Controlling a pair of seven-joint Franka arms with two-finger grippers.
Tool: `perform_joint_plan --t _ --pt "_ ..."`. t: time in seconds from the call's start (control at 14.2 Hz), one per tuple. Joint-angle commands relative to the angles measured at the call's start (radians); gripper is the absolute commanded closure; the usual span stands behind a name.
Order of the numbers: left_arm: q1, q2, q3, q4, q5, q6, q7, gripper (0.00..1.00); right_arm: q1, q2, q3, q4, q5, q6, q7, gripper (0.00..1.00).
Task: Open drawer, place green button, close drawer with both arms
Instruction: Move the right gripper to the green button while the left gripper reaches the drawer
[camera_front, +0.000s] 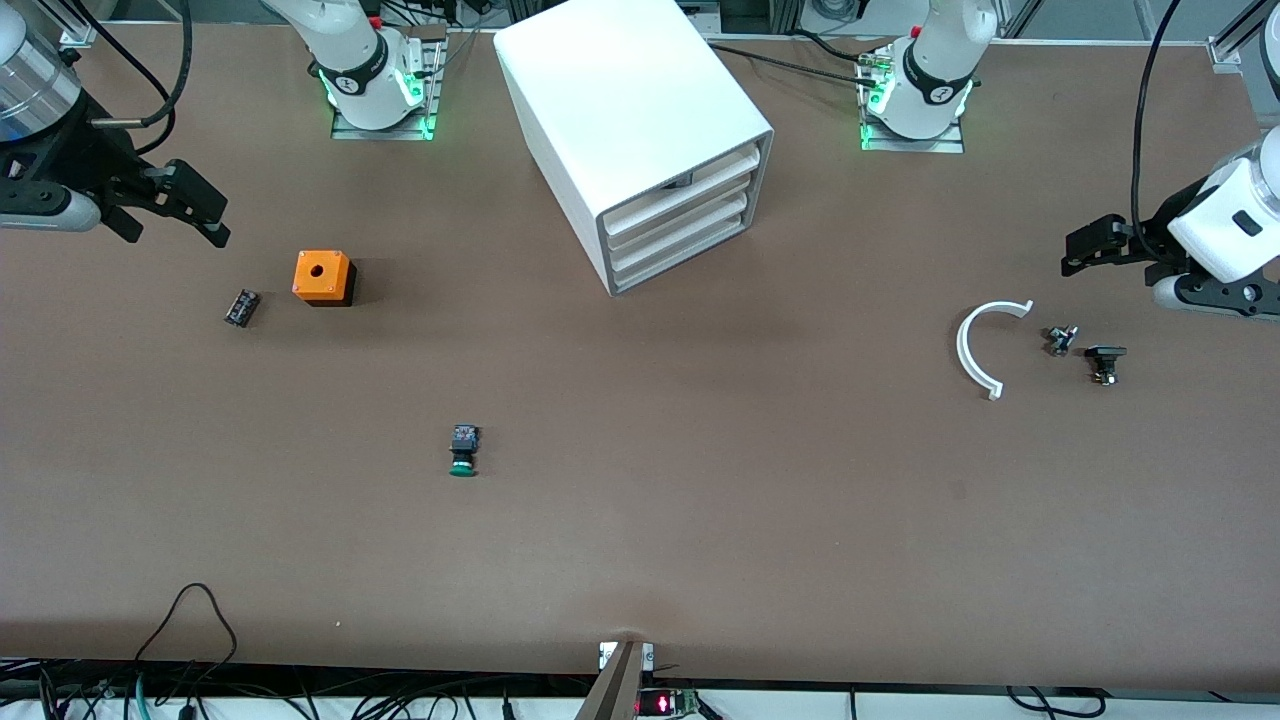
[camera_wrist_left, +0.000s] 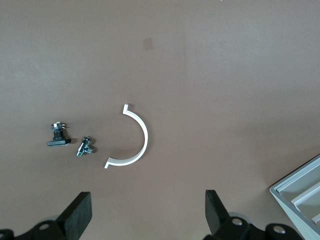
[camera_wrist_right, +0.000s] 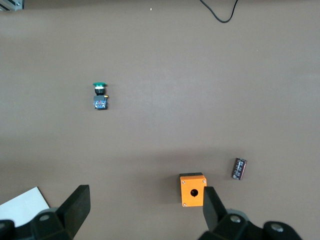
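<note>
On the counter (camera_front: 700, 520) I see the button (camera_front: 464, 450) lying on its side, green cap toward the front camera, well apart from both end effectors. My right end effector (camera_front: 195, 215) hangs open and empty at the right arm's end, over bare counter near the orange cube (camera_front: 322, 277) and a small black component (camera_front: 241, 307); the button lies nearer the front camera than both. My left end effector (camera_front: 1085, 250) is open too, empty, above a white curved clip (camera_front: 975, 350) and two small fasteners (camera_front: 1083, 352). I see the cabinet (camera_front: 620, 120) with its lowest drawer (camera_front: 690, 255) closed, like the two above.
</note>
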Motion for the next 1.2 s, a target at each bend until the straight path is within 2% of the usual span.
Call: perform_joint_plan --t 0.0,0.42,0.63,0.85,1.06,1.13 --pt "-0.008 0.018 -0.004 0.042 -0.005 -0.028 0.016 0.00 -0.014 -0.018 0.010 -0.002 0.008 -0.025 -0.005 0.00" --pt "-0.013 0.018 -0.007 0.042 -0.014 -0.027 0.019 0.00 -0.014 -0.004 0.012 -0.003 0.011 -0.028 -0.004 0.00" --pt "-0.025 0.018 -0.008 0.042 -0.019 -0.028 0.010 0.00 -0.014 0.013 0.012 -0.045 0.010 -0.031 -0.033 0.00" --pt "-0.046 0.021 -0.021 0.034 -0.020 -0.057 0.013 0.00 0.005 0.103 0.033 -0.040 0.013 -0.016 -0.094 0.00" --pt "-0.078 0.075 -0.039 0.043 -0.023 -0.207 0.007 0.00 0.045 0.195 0.035 -0.032 0.013 0.054 -0.091 0.00" --pt "-0.085 0.084 -0.042 0.046 -0.048 -0.218 0.014 0.00 0.052 0.226 0.036 -0.032 0.013 0.092 -0.091 0.00"
